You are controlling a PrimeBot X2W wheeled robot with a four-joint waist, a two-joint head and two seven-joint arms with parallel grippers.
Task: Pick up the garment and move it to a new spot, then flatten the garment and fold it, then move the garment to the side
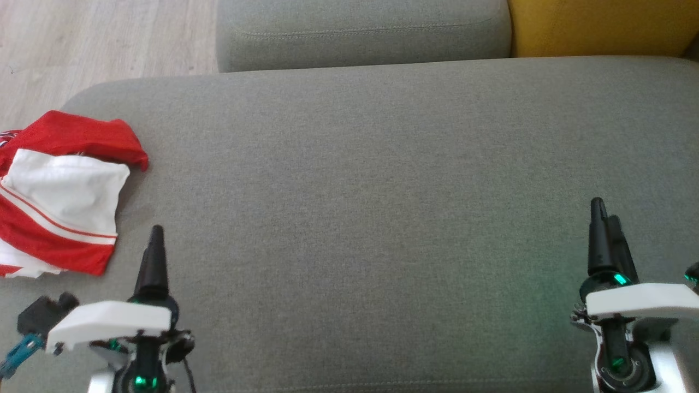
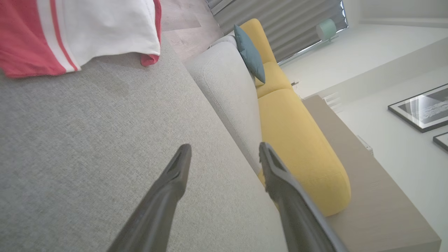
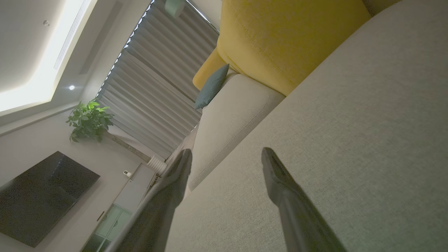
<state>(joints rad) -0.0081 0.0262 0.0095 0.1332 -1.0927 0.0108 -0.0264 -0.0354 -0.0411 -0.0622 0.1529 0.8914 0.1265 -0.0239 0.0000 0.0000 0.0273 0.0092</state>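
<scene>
You're looking at the first step, I'd judge: the garment (image 1: 60, 191), red with white panels and stripes, is lying in a loose, partly doubled-over heap just ahead of the left gripper (image 2: 224, 150) and off to its outer side, near it but not touching, and well apart from the right gripper (image 3: 226, 153). Can't rule out that it's already done and parked aside, but the bunching is reading as unfolded to me. Both grippers are standing wide, nothing between the fingers, and both are hovering well above the grey seat cushion (image 1: 382, 164) with fingers pointing forward. For the next move you're needing the left gripper to swing outward and forward to the heap's near edge and pinch a top layer. The right one is having to cross the whole seat to help, or wait until the cloth is brought toward the middle. The bare stretch between the two grippers is looking like the natural new spot. The surface is a flat woven fabric, soft, so the fingertips may be sinking in while pinching. Beyond the grippers a second grey cushion (image 1: 360, 33) is butting up, with a yellow cushion (image 1: 600, 27) next to it and a teal pillow (image 2: 250, 52) further along. Wood floor (image 1: 82, 38) is showing past the garment. The room is also showing grey blinds (image 3: 164, 70), a plant (image 3: 89, 120), a dark screen (image 3: 38, 196) and framed prints (image 2: 420, 106).
</scene>
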